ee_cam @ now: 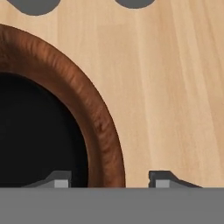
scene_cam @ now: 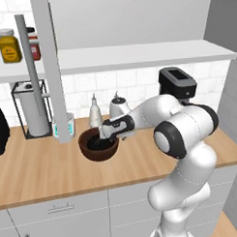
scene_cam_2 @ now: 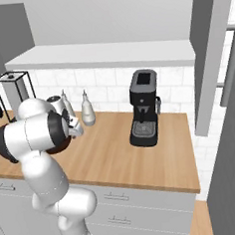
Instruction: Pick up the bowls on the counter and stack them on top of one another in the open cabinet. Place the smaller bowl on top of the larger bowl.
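The gripper (ee_cam: 109, 180) is hovering with its jaws spread, straddling the right rim of the brown wooden bowl (scene_cam: 98, 147), which is sitting on the counter (scene_cam: 40, 171); one fingertip inside, one outside.

Larger bowl (scene_cam: 98, 144) on counter (scene_cam: 40, 171), bottles (scene_cam: 95, 111) behind, coffee machine (scene_cam_2: 144, 108) right

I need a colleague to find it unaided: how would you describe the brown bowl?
On the long wooden counter, look just in front of the two white bottles by the tiled wall. The larger bowl sits there under the gripper: wide, round, dark reddish-brown wood, unlike the pale bottles behind it.
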